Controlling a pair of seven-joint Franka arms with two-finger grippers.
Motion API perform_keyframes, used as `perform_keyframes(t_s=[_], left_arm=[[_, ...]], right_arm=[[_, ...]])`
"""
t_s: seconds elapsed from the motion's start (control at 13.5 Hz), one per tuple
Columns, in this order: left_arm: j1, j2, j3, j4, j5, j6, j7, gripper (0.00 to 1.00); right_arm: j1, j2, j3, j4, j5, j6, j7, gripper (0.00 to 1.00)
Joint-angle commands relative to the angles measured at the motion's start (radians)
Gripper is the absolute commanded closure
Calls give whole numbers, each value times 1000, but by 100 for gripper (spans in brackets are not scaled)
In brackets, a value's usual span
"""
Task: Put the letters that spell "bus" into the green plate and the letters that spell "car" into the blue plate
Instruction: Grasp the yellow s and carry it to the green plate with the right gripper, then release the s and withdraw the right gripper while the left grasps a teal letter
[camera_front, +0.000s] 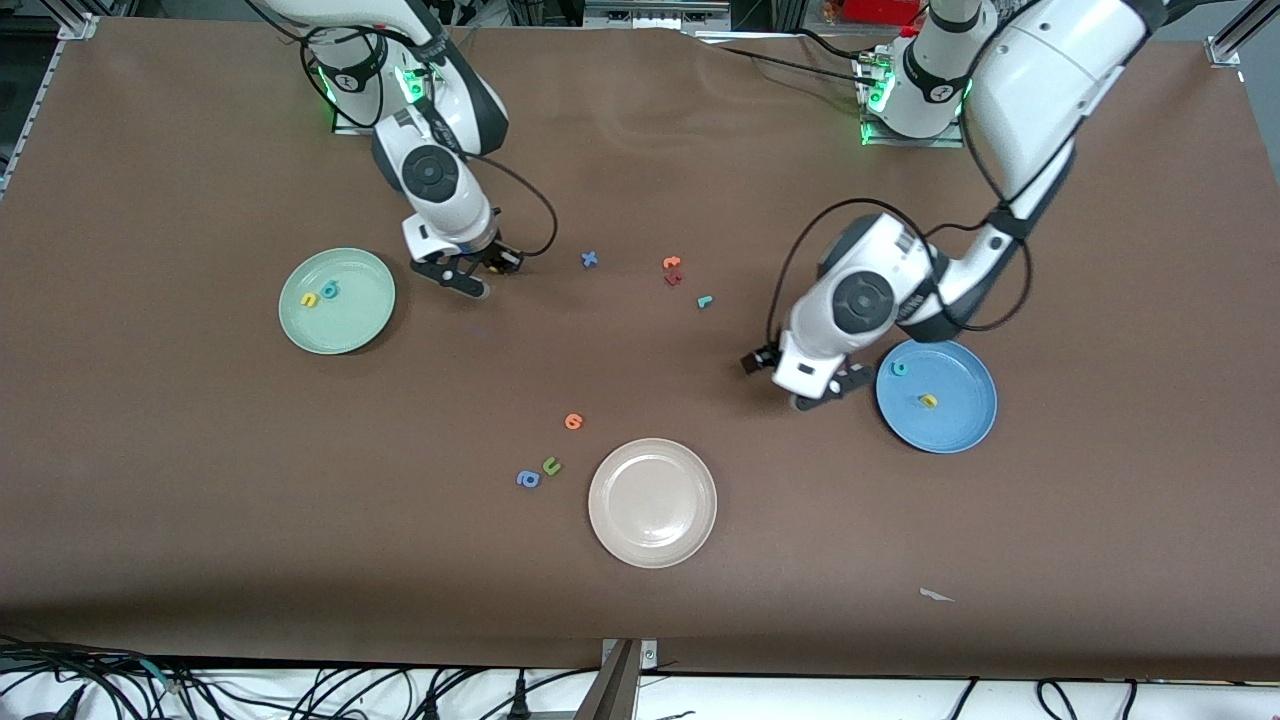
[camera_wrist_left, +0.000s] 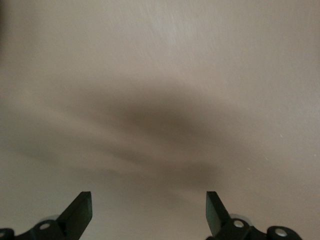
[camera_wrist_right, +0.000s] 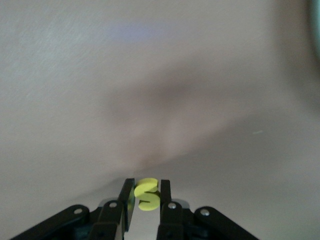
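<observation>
From the front, the right tool (camera_front: 478, 272) is hanging beside the round mint-green plate (camera_front: 350, 330); the left tool (camera_front: 808, 385) is gaping beside the round blue plate (camera_front: 960, 425). In the left wrist view, bare brown surface (camera_wrist_left: 160, 75) is showing. In the right wrist view, the right tool is clenching the yellow foam "s" (camera_wrist_right: 147, 193) by a thin edge, so it could slip before reaching the plate.

Even overhead light, soft shadows under arms; both wrist views motion-blurred.
</observation>
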Motion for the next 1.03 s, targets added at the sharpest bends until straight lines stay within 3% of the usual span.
perform_keyframes(t_s=[0.0, 0.22, 0.44, 0.59, 0.81, 0.89, 0.96], left_arm=[[-44, -30, -6, -100, 124, 109, -257, 0], [-119, -28, -9, -112, 158, 123, -390, 1], [-178, -28, -7, -123, 161, 155, -447, 2], [-188, -34, -9, -150, 190, 166, -463, 2], [-192, -22, -10, -184, 343, 210, -569, 7], [-192, -22, -12, -186, 356, 210, -580, 9], [-192, -22, -12, -186, 356, 210, -580, 12]], right_arm=[[-9, -121, -104, 25, 8, -201, -184, 100], [-9, -149, -271, 22, 8, -267, -457, 100], [-10, -87, -403, 14, 8, -234, -675, 100], [-14, -33, -419, -13, 8, -153, -723, 100], [-15, 26, -419, -30, 8, -71, -754, 99], [-18, 32, -419, -30, 8, -65, -760, 93], [-18, 29, -419, -30, 8, -68, -760, 72]])
